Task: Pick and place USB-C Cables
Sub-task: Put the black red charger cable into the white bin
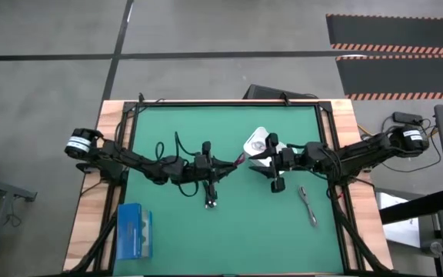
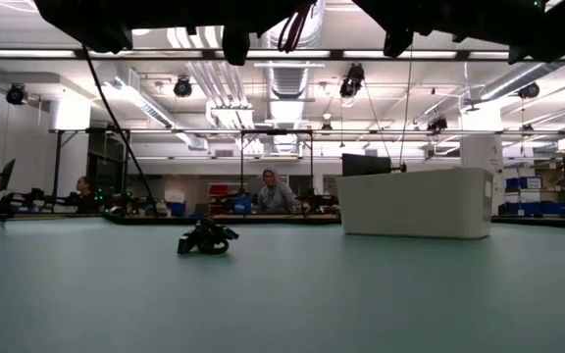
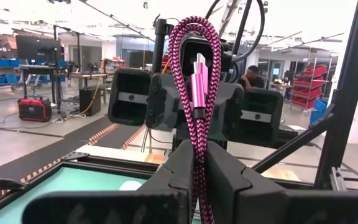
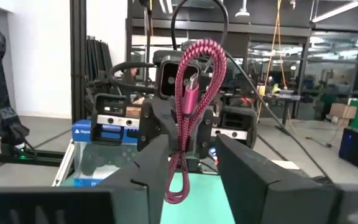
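Observation:
A magenta-red braided USB-C cable (image 3: 197,74) hangs in the air over the middle of the green table, with my left gripper (image 1: 235,162) shut on it. Its folded loop and its two metal plugs (image 3: 199,87) stick out past the fingertips. My right gripper (image 4: 194,168) faces the left one at the same height and is open, one finger on each side of the cable's lower loop (image 4: 178,186). A black bundled cable (image 2: 207,238) lies on the mat. A grey cable (image 1: 308,206) lies near the right side. My left gripper pinches the magenta cable bundle a little below its middle (image 3: 199,163) between its two fingers. The fingers come about level from the table's left. The loop stands up beyond the fingertips, clear of the table. Whether my open right gripper touches the cable, I cannot tell.
A white bin (image 1: 257,143) stands on the mat just beyond the two grippers, far of centre. A flat blue box (image 1: 134,231) lies at the near left corner. Black frame bars run along the table's edges. People sit in the room behind the table.

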Controlling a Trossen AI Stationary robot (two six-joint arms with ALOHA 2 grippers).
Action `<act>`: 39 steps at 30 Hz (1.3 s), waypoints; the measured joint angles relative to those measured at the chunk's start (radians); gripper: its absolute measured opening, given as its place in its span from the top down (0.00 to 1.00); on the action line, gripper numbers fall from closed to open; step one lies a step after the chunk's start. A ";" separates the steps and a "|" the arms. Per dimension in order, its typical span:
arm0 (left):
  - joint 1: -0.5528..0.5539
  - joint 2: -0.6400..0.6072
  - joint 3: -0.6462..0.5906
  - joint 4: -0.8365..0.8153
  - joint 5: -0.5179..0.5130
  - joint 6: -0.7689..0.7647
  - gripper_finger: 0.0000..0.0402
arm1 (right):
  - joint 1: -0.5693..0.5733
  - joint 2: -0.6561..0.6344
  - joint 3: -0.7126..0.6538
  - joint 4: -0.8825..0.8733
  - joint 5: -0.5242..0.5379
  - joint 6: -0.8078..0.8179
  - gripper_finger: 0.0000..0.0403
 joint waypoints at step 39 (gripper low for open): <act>0.002 0.000 0.001 -0.011 -0.006 -0.002 0.94 | 0.007 0.228 0.209 0.005 0.046 -0.002 0.96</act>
